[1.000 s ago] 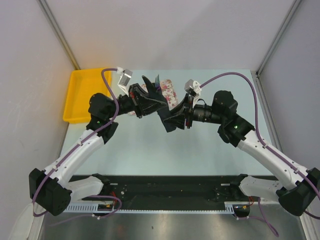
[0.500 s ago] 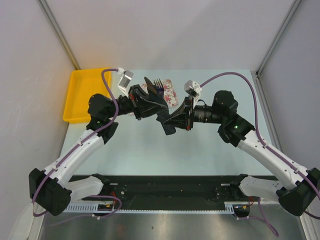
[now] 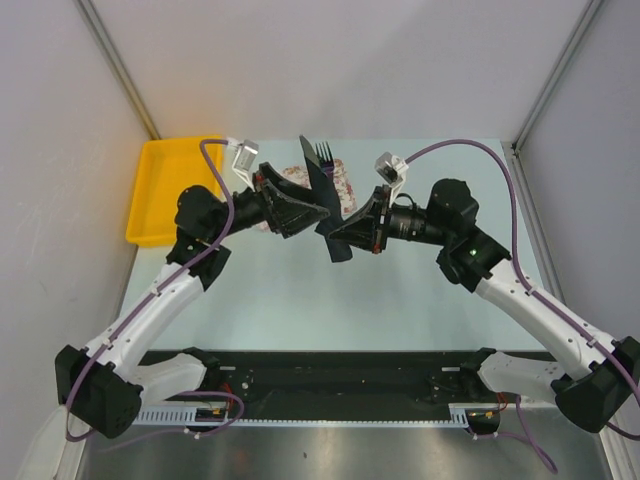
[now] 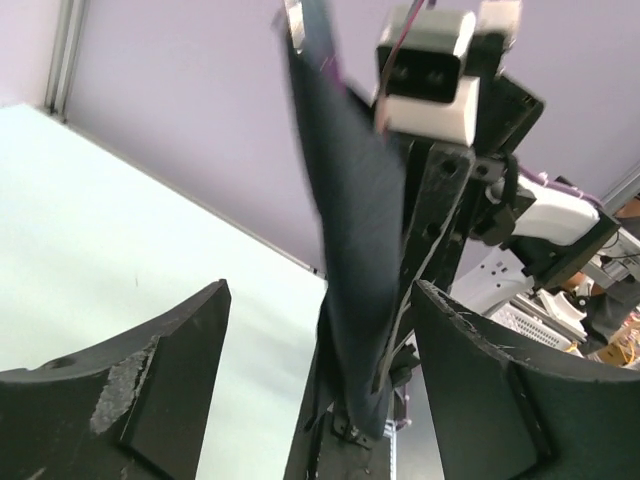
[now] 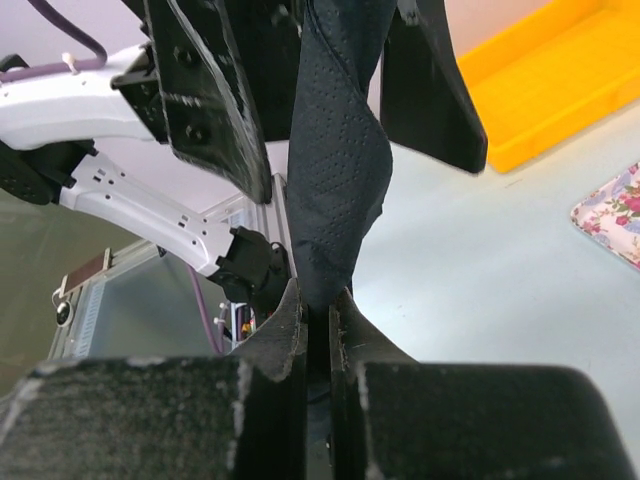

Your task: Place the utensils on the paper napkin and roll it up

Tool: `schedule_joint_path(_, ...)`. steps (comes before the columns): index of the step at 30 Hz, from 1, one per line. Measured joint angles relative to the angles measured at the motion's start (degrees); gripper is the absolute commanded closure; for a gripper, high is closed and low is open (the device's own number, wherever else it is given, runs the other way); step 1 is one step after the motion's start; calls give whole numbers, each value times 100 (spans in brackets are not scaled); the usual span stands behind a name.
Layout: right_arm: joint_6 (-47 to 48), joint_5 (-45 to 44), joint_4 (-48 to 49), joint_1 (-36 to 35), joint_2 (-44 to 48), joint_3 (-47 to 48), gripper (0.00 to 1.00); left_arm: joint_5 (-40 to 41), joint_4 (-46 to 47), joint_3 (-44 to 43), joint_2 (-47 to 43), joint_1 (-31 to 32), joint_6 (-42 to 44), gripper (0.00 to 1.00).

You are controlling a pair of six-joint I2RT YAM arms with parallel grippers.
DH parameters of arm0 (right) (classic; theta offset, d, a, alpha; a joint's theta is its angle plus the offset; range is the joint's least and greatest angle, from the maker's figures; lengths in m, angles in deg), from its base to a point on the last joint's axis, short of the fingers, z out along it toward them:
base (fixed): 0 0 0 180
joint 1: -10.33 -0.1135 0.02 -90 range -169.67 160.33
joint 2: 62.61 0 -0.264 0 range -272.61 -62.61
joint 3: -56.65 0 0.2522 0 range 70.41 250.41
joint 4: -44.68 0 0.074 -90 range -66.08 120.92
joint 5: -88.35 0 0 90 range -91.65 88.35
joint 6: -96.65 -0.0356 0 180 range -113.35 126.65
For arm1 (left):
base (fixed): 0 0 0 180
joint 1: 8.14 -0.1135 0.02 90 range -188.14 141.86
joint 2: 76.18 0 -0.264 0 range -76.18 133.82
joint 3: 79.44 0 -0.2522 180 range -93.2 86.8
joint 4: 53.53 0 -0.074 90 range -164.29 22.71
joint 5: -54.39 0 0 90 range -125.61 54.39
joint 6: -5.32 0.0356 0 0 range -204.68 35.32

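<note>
The paper napkin (image 3: 322,198) is a black roll held up in the air above the table, seen close up in the left wrist view (image 4: 355,250) and the right wrist view (image 5: 335,170). Silvery fork tines (image 3: 323,152) of the utensils stick out of its top end; the rest of them is mostly hidden inside the roll. My right gripper (image 3: 338,238) is shut on the roll's lower end (image 5: 318,300). My left gripper (image 4: 320,290) is open, its fingers (image 5: 210,90) standing on either side of the roll without pressing it.
A pink-flowered tray (image 3: 345,186) lies on the pale green table behind the grippers, and its corner shows in the right wrist view (image 5: 615,210). A yellow bin (image 3: 165,190) sits at the far left edge. Grey walls stand on three sides.
My left gripper has opened and let go of the napkin roll. The right gripper shut on its lower end, and the roll now stands more upright with the fork tines higher.
</note>
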Motion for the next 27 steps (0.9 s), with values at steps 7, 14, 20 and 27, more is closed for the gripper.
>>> schedule_joint_path(7, -249, -17, 192, 44, -7, 0, 100, -74, 24, 177, 33, -11, -219, 28)
schedule_joint_path(14, -376, -168, 275, 50, -109, 0, 100, -127, 293, 293, 35, 109, -492, 47)
schedule_joint_path(20, -444, -256, 289, 50, -179, 0, 100, -109, 382, 315, 46, 168, -616, 67)
schedule_joint_path(27, -452, -229, 358, 44, -179, 0, 100, -68, 470, 323, 103, 168, -708, 100)
